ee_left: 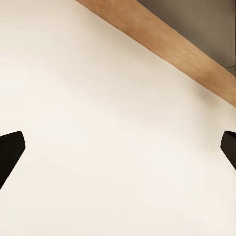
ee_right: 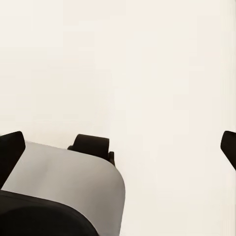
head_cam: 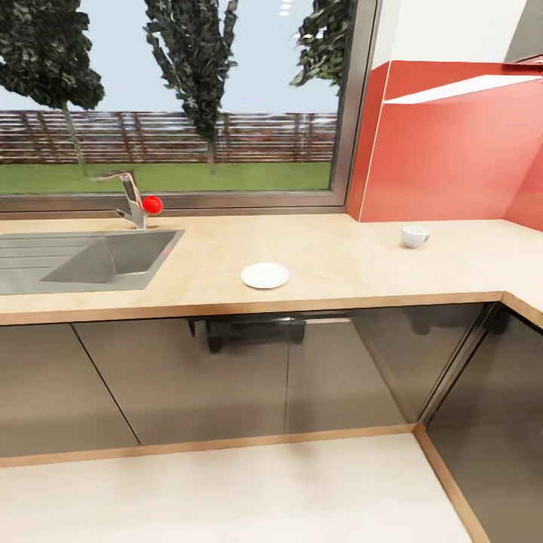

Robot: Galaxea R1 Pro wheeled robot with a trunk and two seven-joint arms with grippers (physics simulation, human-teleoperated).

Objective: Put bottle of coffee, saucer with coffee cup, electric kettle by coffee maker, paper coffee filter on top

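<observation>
The light-wood countertop runs across the head view above grey glossy cabinet fronts. A small round white saucer lies near its front edge, right of the sink. The white coffee cup stands farther right, close to the red wall panel, apart from the saucer. In the left wrist view my left gripper is open over pale floor, its dark fingertips at the frame's sides. My right gripper is open too, with nothing between its fingers, above the floor and part of the robot's grey base.
A grey sink with a steel tap and a red knob sits at the counter's left under a wide window. A red panel covers the right wall. The counter turns a corner at the right. A wood plinth borders the pale floor.
</observation>
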